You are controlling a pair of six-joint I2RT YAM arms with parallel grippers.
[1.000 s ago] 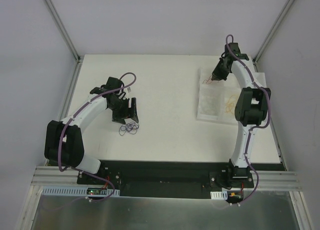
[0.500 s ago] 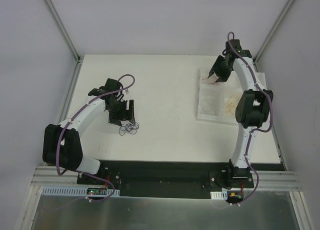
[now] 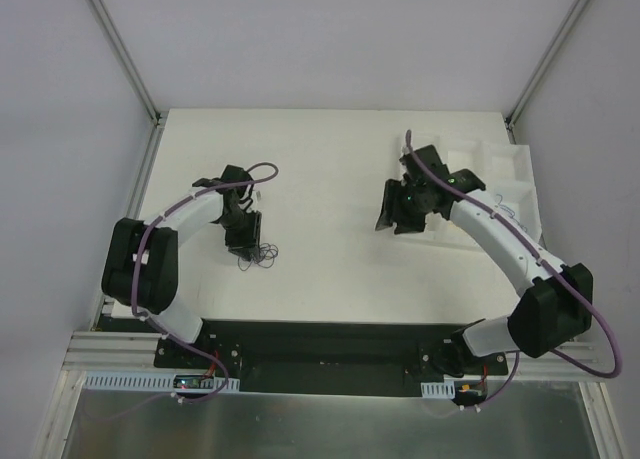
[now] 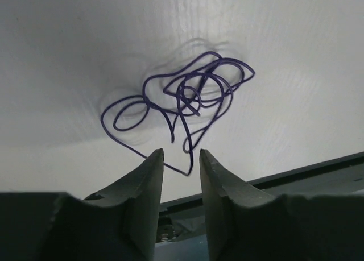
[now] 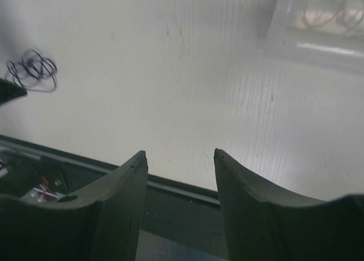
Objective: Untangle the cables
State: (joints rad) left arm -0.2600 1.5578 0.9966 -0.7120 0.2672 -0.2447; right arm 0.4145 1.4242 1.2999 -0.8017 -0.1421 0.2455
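Currently tangled bundle of thin blue-purple wires (image 4: 187, 96) lies on white table (image 3: 330, 269), left of centre in the top view. Just above it, left tool (image 4: 181, 157) is narrowly open, one wire bend between its tips, unclamped. Mid-right, right tool (image 5: 179, 158) is half open, empty, over the table.

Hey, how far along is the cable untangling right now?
Done: a few thin wires seem to lie in the white tray at right. In hand: the left fingers stand apart around one strand of the purple bundle, not clamped. The right fingers are open and empty over the table. Left: that bundle is one knotted curl.
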